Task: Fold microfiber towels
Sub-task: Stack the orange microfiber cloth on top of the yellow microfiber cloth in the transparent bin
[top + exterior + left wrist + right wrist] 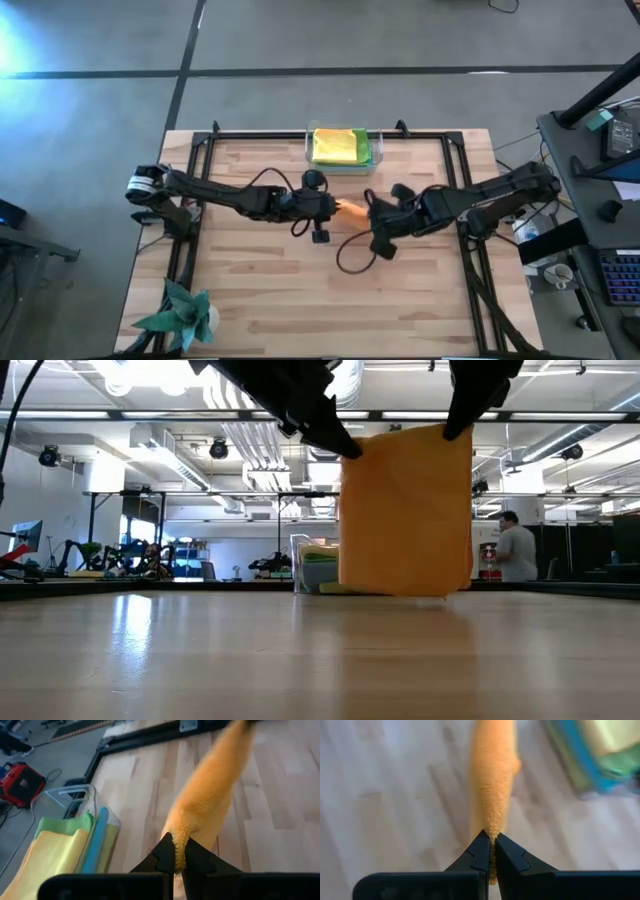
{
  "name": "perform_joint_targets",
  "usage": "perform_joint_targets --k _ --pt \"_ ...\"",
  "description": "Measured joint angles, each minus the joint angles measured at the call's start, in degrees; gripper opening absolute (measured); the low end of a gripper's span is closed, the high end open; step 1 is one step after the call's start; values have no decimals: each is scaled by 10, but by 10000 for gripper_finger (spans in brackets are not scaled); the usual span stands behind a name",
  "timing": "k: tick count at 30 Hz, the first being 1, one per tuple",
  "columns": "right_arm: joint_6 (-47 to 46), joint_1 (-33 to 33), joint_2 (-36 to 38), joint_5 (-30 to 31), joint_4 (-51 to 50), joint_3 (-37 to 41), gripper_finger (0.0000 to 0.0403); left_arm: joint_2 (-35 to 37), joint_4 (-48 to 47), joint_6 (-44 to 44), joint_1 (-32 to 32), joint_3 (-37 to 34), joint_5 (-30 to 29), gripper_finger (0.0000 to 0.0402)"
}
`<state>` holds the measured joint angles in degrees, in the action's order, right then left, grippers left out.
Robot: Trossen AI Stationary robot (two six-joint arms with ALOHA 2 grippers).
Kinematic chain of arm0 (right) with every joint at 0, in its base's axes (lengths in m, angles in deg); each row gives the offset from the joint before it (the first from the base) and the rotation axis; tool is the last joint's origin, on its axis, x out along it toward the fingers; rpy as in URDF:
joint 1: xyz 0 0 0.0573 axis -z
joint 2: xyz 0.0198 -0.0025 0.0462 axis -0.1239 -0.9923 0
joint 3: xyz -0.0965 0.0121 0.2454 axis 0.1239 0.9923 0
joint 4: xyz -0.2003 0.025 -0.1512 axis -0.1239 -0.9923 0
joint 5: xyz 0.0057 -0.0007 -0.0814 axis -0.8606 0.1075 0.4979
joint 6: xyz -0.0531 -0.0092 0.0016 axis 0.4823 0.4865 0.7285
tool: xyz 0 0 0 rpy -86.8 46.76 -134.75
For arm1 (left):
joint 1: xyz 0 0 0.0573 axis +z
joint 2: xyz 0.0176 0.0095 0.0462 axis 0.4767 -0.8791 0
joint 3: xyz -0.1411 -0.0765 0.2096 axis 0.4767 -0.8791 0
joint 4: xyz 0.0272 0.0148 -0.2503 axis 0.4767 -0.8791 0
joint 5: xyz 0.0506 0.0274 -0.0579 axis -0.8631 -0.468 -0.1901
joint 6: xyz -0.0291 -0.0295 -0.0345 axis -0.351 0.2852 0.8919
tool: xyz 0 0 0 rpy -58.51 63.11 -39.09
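Two tools: both pinched shut on the orange towel [405, 510], one per top corner
Left tool [175, 857]: fingers closed on a fuzzy corner, over mid-counter
Right tool [490, 851]: same, closed on the opposite corner, close beside the left one
Orange towel: hangs as a flat sheet between us in the low view, bottom edge at or just above the counter [260, 290]; we can't tell if it touches
Handling: we judge it light and very soft, no stiffness, drapes straight down and will swing or bunch if we move fast; napped pile grips well, so slip risk looks low, nothing fragile
Hold: keep the top corners, tension even, so the edges line up when we lay it down and fold
Other towels: yellow [337, 146], green and blue stacked in the clear bin [341, 166] at the counter's far edge
Teal ornament [185, 310]: near corner on the left arm's side, well apart
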<state>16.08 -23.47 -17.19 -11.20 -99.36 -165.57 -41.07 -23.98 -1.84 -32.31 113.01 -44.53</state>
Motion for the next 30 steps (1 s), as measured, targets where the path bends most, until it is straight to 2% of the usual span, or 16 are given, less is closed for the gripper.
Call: perform_joint_targets --k 7,16,23,30 --pt "-15 -28 -65 -27 68 -3 11 0 -82 0 0 -10 23 1" --pt "-14 -31 -148 -99 237 -6 11 0 -190 1 -1 -12 93 1" --pt "-42 -31 -185 -104 331 -6 12 0 -260 6 -5 -12 123 7" --pt "-72 -23 -219 -109 368 -6 12 0 -308 6 -5 -13 123 8"
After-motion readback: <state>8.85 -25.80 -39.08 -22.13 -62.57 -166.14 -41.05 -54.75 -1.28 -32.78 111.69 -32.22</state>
